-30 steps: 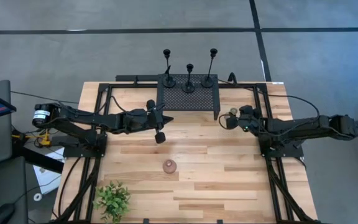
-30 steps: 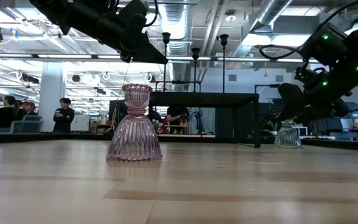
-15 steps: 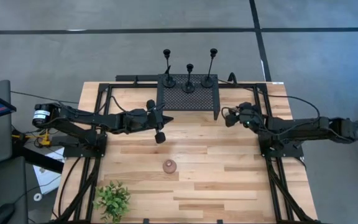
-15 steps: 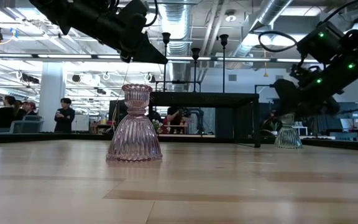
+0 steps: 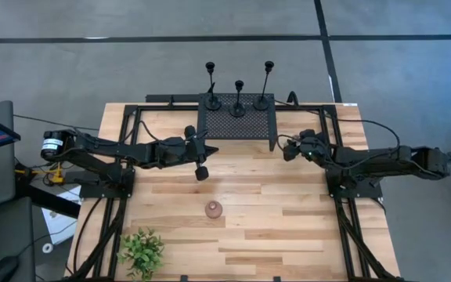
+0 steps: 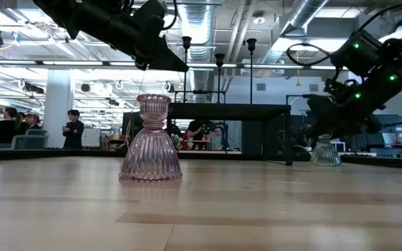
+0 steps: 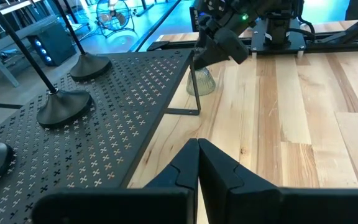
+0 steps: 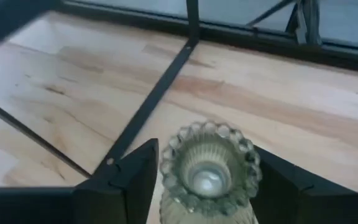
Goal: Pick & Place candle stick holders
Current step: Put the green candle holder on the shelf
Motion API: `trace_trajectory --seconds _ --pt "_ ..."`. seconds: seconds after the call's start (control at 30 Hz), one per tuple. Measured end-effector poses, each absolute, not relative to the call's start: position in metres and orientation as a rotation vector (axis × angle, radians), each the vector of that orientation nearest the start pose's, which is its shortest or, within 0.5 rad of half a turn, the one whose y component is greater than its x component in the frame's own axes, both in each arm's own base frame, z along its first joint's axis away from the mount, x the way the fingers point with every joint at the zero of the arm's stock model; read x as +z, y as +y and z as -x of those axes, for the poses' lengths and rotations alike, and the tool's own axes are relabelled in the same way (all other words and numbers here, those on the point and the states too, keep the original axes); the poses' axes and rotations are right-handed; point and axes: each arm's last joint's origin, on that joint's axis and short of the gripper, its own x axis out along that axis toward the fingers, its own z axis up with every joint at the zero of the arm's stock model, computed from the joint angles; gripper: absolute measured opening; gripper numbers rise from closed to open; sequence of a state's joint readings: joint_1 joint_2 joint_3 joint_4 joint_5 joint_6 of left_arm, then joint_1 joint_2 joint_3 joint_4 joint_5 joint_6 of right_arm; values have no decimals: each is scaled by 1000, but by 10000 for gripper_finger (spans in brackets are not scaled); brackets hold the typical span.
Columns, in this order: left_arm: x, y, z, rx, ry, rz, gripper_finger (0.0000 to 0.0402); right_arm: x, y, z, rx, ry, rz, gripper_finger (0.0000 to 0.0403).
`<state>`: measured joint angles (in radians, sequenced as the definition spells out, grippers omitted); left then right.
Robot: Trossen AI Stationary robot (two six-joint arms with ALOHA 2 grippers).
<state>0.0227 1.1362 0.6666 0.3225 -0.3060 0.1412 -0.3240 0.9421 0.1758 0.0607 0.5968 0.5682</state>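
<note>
Three slim black candlesticks (image 5: 238, 100) stand by their round bases on a black perforated stand (image 5: 237, 124) at the table's far edge. A clear ribbed glass holder (image 8: 209, 168) stands upright on the table to the right of the stand; it also shows in the low view (image 6: 324, 152). My right gripper (image 5: 290, 149) is open, one finger on either side of that holder's top. A pink ribbed glass holder (image 5: 213, 208) stands mid-table. My left gripper (image 5: 200, 169) is shut and empty, above the table in front of the stand. My right gripper has its fingers (image 8: 140, 177) close on either side of the clear glass holder's scalloped top rim (image 8: 173, 146), coming from the table's right and slanting down. I cannot tell whether they touch it. The holder stands upright, its base on the table.
A small leafy green plant (image 5: 142, 249) sits at the table's near left corner. Black frame rails (image 5: 331, 149) run along both sides of the table. The stand's legs (image 7: 194, 93) are next to the clear holder. People stand in the room beyond the table (image 6: 68, 129).
My right gripper has moved toward the table's left and far edges, over the clear glass holder, which it now covers in the high view. The holder has stayed where it was on the table.
</note>
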Motion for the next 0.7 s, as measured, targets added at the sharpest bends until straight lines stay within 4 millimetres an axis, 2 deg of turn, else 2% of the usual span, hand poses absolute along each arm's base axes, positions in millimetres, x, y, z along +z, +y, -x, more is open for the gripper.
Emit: trace_trajectory --seconds 0.3,0.7 --pt "272 14 -249 317 169 -160 8 129 -62 -141 -977 472 -488 252" --pt "270 13 -248 313 173 -135 8 122 -65 -138 -1021 530 -475 255"
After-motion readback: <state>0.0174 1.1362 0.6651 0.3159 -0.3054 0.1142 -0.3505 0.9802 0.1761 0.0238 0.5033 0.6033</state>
